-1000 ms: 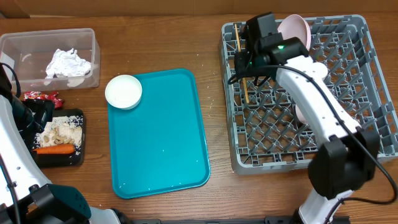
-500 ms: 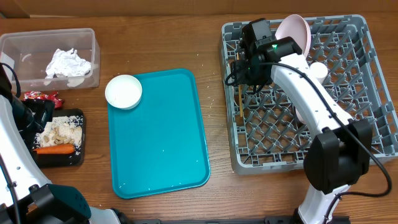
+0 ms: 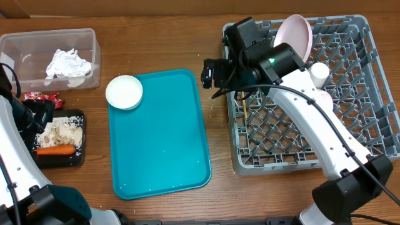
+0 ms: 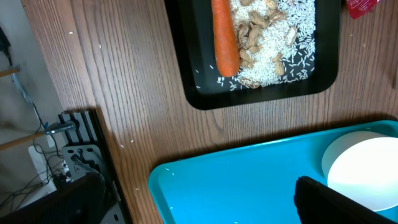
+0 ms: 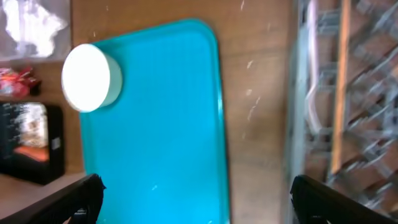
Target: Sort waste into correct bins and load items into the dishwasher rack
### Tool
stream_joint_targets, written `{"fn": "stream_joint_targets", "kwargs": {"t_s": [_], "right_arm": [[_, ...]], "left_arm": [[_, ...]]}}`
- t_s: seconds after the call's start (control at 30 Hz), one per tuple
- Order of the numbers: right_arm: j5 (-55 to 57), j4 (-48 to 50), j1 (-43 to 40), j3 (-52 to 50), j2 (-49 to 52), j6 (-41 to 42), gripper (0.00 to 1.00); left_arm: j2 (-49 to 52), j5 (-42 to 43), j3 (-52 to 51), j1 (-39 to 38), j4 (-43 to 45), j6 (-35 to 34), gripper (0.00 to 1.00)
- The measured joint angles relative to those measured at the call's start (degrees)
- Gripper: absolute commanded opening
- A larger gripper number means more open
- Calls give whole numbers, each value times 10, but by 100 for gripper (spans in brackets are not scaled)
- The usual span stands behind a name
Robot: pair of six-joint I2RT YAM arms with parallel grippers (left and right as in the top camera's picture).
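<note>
The wooden chopstick (image 3: 247,107) (image 5: 339,93) lies loose on the grid floor of the grey dishwasher rack (image 3: 281,164), near its left wall. My right gripper (image 3: 215,75) (image 5: 196,193) hangs open and empty over the bare wood between the rack and the teal tray. A pink plate (image 3: 295,34) and a white cup (image 3: 319,72) stand in the rack. A white bowl (image 3: 124,92) (image 5: 90,78) (image 4: 367,171) sits at the tray's far left corner. My left gripper (image 4: 199,208) is open and empty above the tray's left edge.
The teal tray (image 3: 159,144) fills the middle. At far left, a clear tub (image 3: 25,47) holds crumpled tissue (image 3: 69,62). A black tray (image 3: 80,156) (image 4: 199,93) holds a carrot (image 3: 55,150) (image 4: 225,37) and food scraps (image 3: 62,131). A red wrapper (image 3: 42,97) lies between them.
My right gripper has opened and let go of the chopstick, which now rests in the rack. The gripper then swung left past the rack's edge. The left arm has not moved.
</note>
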Motion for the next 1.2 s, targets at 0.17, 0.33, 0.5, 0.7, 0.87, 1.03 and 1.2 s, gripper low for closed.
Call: {"fn": "stream_joint_targets", "kwargs": {"t_s": [0.17,0.33,0.5,0.7,0.87,1.03,1.2], "right_arm": [[-52,-2,19,0,0,23,100],[-58,0,51,0,0,30,100],[-59,0,52,0,0,30,100],[-59,0,51,0,0,32,100],[-59,0,51,0,0,32,100],[-59,0,51,0,0,32,100],[-59,0,51,0,0,32,100]], "left_arm": [[0,0,0,0,0,0,100],[0,0,0,0,0,0,100],[0,0,0,0,0,0,100],[0,4,0,0,13,0,100],[0,46,0,0,17,9,100],[0,190,-3,-21,33,138,100],[0,220,-7,-121,84,250,100]]}}
